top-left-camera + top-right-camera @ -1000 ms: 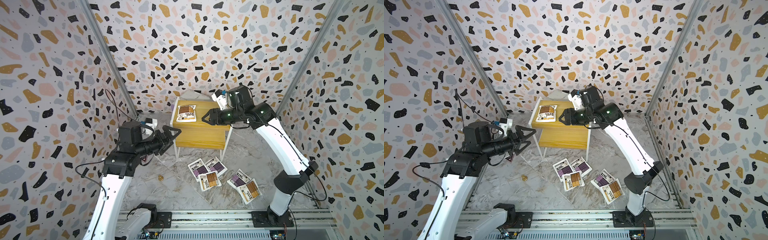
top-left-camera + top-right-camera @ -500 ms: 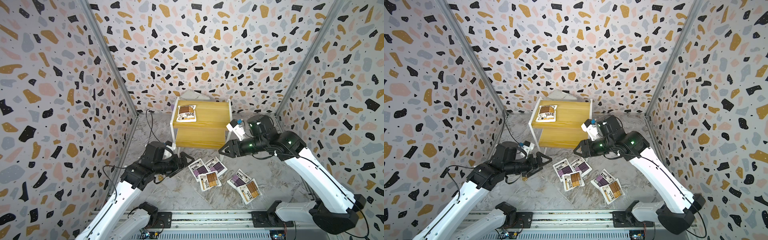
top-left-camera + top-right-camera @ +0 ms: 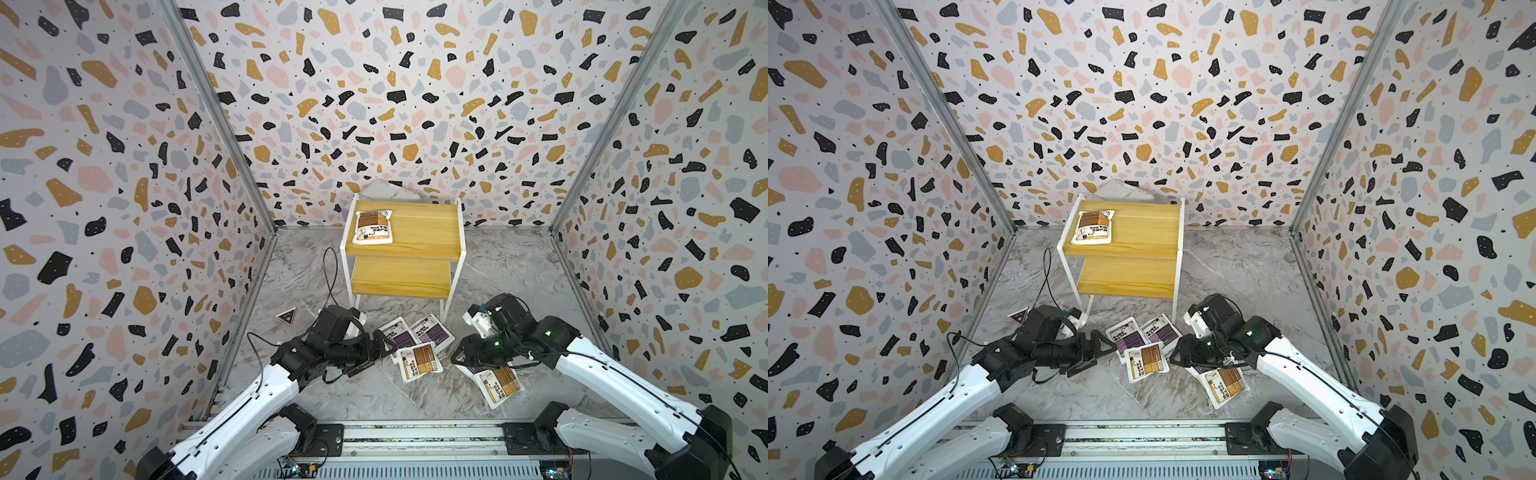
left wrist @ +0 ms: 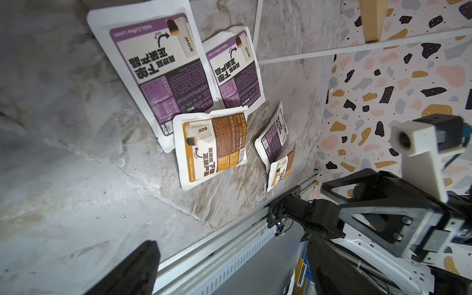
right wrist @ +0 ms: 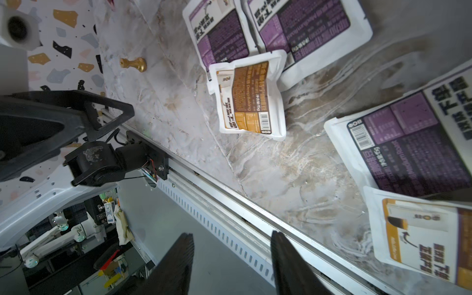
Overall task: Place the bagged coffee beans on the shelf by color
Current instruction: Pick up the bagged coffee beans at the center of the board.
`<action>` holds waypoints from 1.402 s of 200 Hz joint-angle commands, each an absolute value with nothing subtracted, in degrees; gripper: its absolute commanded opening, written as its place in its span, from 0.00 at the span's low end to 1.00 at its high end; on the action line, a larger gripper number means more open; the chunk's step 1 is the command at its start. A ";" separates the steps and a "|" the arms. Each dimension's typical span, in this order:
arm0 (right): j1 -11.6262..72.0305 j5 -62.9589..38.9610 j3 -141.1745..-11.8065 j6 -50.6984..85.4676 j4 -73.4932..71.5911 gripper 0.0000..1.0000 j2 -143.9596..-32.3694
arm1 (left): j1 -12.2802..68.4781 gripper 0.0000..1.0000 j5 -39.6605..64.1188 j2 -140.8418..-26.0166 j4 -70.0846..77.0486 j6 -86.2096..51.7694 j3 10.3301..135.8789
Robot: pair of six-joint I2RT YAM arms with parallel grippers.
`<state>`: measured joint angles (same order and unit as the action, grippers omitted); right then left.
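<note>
Both arms have dropped from shelf height to the floor since a second ago; the pouches lie where they were. Now the left gripper (image 3: 380, 353) hangs low with its jaws spread wide and empty, the tips just beside the first purple pouch (image 3: 397, 336). Opposite it, the right gripper (image 3: 457, 357) (image 5: 231, 233) has its jaws apart with nothing between them and hangs over the third purple pouch (image 5: 408, 143), which it half hides in both top views.

Next to the first purple pouch lies the second purple pouch (image 3: 432, 332), and the middle brown pouch (image 3: 419, 361) overlaps the near ends of both. By the right arm, the outer brown pouch (image 3: 498, 384) overlaps the near end of the third purple one.

Behind them stands the shelf (image 3: 419, 232). The shelved brown pouch (image 3: 372, 226) lies flat at the left end of its top board, and the lower board (image 3: 399, 276) is bare. A small gold peg (image 5: 132, 64) lies on the marbled floor (image 3: 374, 395) near the left arm.
</note>
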<state>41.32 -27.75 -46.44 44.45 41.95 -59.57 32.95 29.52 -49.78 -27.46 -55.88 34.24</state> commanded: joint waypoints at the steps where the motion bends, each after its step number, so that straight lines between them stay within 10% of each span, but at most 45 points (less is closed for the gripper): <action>1: 41.40 -29.60 -42.07 47.44 32.76 0.54 -61.11 | 34.46 0.94 29.93 -50.70 -18.68 -58.37 31.53; 280: 38.72 -36.10 -33.51 44.91 4.84 0.49 -85.12 | 36.30 0.93 37.06 -78.69 8.32 -56.88 29.31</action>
